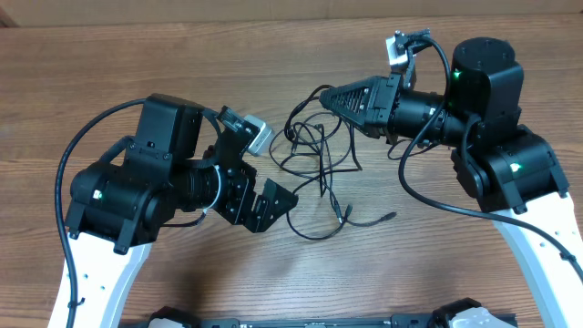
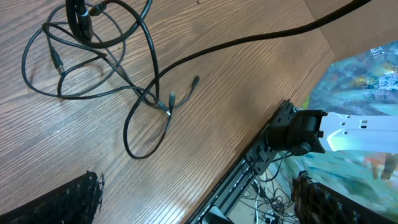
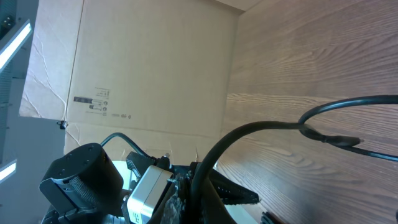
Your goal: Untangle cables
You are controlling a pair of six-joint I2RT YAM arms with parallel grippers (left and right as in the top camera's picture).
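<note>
Seemingly pins cables (image 1: 319,159) in closed right gripper (image 1: 328,94) as anchor; holds left gripper (image 1: 260,202) spread wide, ready to pull.

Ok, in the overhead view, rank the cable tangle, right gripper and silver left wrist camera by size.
1. cable tangle, largest.
2. right gripper, though it sits nearer the camera.
3. silver left wrist camera, smallest.
</note>
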